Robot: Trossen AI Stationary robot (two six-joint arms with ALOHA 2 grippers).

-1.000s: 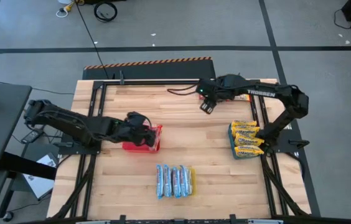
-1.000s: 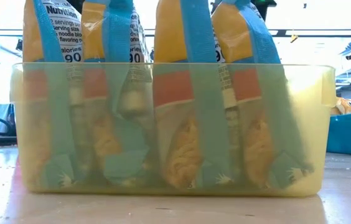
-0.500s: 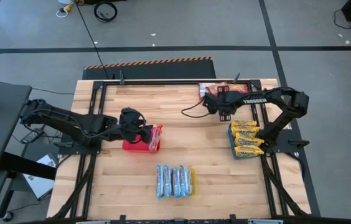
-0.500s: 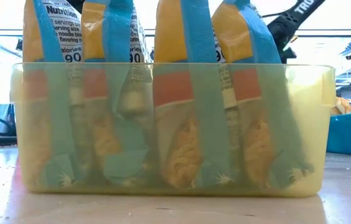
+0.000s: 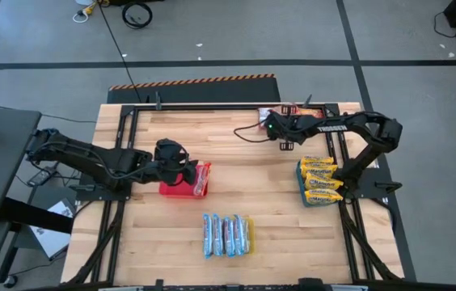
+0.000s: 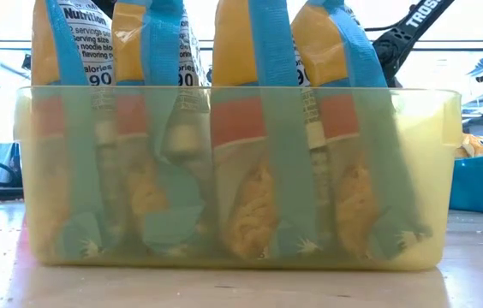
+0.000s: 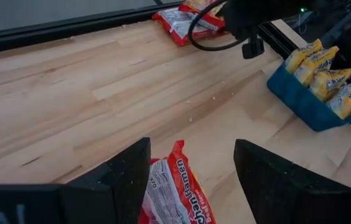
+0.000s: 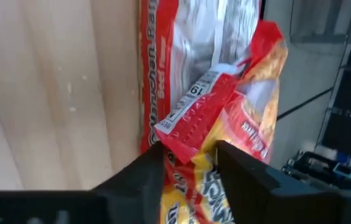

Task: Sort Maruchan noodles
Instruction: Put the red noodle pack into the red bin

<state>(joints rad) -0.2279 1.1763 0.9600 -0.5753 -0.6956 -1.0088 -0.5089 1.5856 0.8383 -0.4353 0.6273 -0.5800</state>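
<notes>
- Nearest to the low camera, the yellow tray (image 6: 447, 171) fills the frame, with blue-and-orange noodle packets (image 6: 250, 128) standing upright in it; in the high view this tray sits low in the centre of the worktop (image 5: 236, 174).
- At centre left of the high view, the left gripper (image 5: 181, 168) hovers over the red tray (image 5: 181, 187), its fingers spread wide and holding nothing; a red packet (image 7: 175, 193) stands below, between them. It has hardly moved in the last second.
- At centre right, the yellow packets (image 5: 319, 179) stand in the blue tray (image 7: 300, 96).
- Farthest, at the upper right of the worktop, the right gripper (image 5: 286, 144) has swung back over the loose red packets (image 5: 280, 113) by the rear rail. Its wrist view shows a crumpled red packet (image 8: 213, 112) between the narrowly parted fingers; whether it is clamped yet cannot be told.
- This suggests that a new pick of a red packet is beginning, and red sorting is the remaining work.
</notes>
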